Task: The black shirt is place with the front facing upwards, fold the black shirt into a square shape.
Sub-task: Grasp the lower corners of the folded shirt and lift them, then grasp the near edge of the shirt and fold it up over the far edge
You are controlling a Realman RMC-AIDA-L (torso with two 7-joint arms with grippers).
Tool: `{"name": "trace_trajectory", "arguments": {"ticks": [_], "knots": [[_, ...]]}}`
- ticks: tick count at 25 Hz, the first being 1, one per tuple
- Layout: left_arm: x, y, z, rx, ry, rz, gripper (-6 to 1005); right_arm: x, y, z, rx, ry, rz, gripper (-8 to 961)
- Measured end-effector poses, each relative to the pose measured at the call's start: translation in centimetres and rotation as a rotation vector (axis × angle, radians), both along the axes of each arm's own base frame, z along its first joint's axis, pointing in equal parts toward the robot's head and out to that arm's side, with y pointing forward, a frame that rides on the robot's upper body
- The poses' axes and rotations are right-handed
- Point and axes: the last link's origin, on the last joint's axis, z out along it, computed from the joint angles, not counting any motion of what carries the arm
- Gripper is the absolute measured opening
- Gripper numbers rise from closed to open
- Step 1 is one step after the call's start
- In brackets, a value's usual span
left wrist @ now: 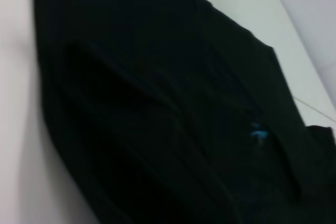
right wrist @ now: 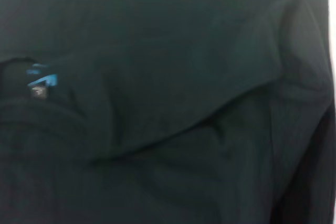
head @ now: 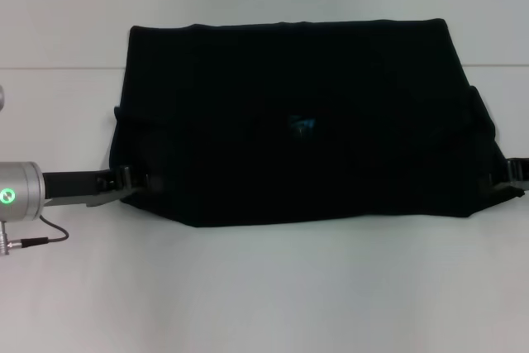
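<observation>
Black shirt point(head: 297, 121) lies folded across the white surface point(head: 264, 295).
My left gripper point(head: 124, 181) and right gripper point(head: 511, 178) meet its near corners; grip hidden, cannot tell.

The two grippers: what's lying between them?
Head view: only the black shirt, partly folded, spans from left gripper to right gripper.

White table point(head: 264, 287), plain and matte, a faint seam across its far part. Black shirt point(head: 297, 121) lies flat on it, folded to a wide band, teal neck label point(head: 302, 124) near middle; thin cable point(head: 41, 233) at left edge
</observation>
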Motion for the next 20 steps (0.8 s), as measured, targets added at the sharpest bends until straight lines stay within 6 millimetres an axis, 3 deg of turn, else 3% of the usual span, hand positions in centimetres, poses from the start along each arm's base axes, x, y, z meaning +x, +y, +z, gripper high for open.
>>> {"name": "trace_trajectory", "arguments": {"ticks": [4, 9, 11, 15, 20], "knots": [[0.8, -0.9, 0.7, -0.081, -0.063, -0.034, 20, -0.6, -1.6, 0.8, -0.091, 0.03, 0.009, 228], [1.0, -4.5, 2.5, -0.247, -0.181, -0.057, 20, -0.5, -5.6, 1.6, -0.306, 0.078, 0.038, 49], [0.8, -6.4, 3.2, -0.332, -0.216, -0.056, 20, -0.3, -8.2, 1.8, -0.448, 0.114, 0.069, 49], [0.5, -10.2, 3.7, -0.538, -0.238, -0.047, 20, -0.1, -10.4, 1.6, -0.573, 0.141, 0.111, 49], [0.7, -11.6, 3.1, -0.651, -0.238, -0.051, 20, 0.5, -11.8, 0.0, -0.676, 0.155, 0.133, 50]]}}
